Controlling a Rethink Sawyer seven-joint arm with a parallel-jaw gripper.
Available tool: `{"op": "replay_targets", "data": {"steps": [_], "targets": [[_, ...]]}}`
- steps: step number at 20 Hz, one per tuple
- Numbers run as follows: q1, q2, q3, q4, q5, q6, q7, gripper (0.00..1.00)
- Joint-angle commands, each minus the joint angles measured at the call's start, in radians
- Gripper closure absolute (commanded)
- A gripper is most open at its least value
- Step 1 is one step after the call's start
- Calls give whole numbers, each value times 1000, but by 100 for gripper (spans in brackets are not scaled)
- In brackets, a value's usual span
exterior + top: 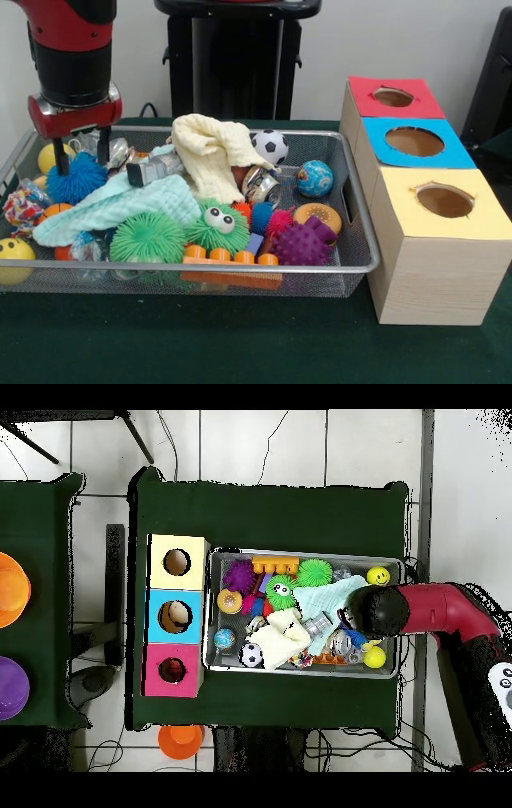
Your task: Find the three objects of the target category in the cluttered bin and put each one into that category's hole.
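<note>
The gripper (82, 160) is seen at the basket's far corner, its two black fingers (60, 157) parted and empty, poised just above a blue spiky ball (75, 179). A green googly-eyed creature toy can be made out among the clutter. The wire-mesh bin (362, 250) — shallow, silver, thick-rimmed — lies beside a pale wooden box (432, 280). The red-topped round hole (393, 97) is found at about two o'clock from the gripper in the front view, well apart. A cream waffle cloth (210, 150) is draped centrally.
</note>
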Motion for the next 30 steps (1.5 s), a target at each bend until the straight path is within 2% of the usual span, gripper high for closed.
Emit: {"op": "replay_targets", "data": {"steps": [1, 9, 22, 30], "targets": [[30, 26, -5, -8, -110, 36, -286, 0], [84, 50, -73, -35, -226, 88, -281, 0], [147, 151, -144, -83, -265, 134, -257, 0], [203, 151, -214, -114, -348, 152, -276, 0]]}}
